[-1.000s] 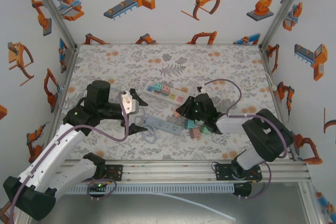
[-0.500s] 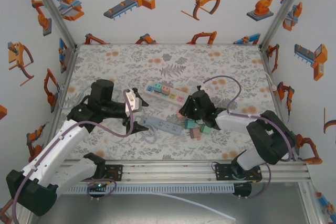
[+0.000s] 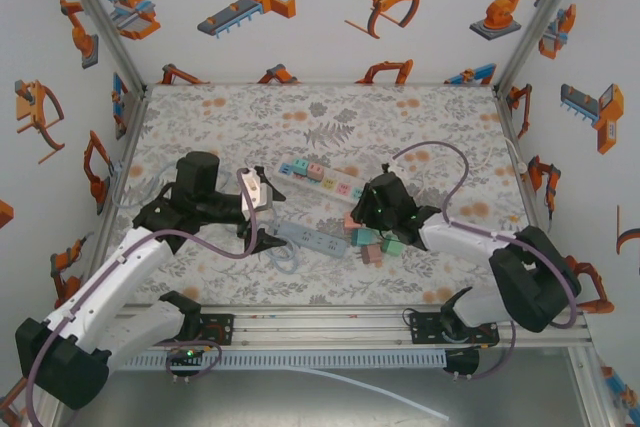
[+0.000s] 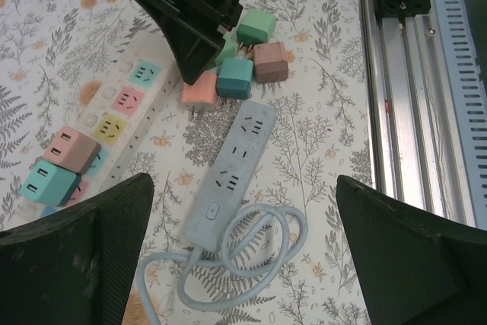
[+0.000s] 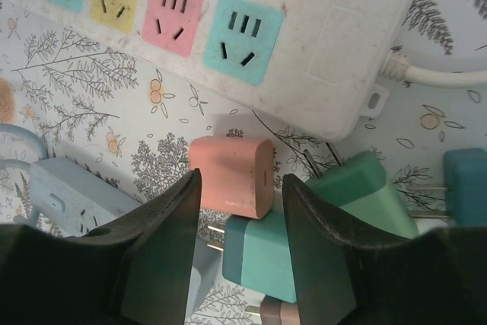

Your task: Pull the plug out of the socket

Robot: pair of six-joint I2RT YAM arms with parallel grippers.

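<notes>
The white power strip (image 5: 319,43) has yellow, pink and teal socket faces. A salmon-pink plug (image 5: 230,175), teal plug (image 5: 259,256) and green plug (image 5: 358,188) lie on the surface (image 3: 400,117), which is white with grey leaves and orange blossoms.

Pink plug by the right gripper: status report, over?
Left gripper open above grey-blue power strip. Right gripper straddles pink plug, grip unclear. Plug off white power strip, prongs bare. Loose plugs crowd beside it.

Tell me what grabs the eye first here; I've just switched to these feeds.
The pink plug between the right gripper's fingers, lying just off the white power strip beside a heap of loose plugs. Next, the grey power strip with its looped cable mid-table, below the wide-open left gripper. At the white strip's other end sit two more plugs.
</notes>
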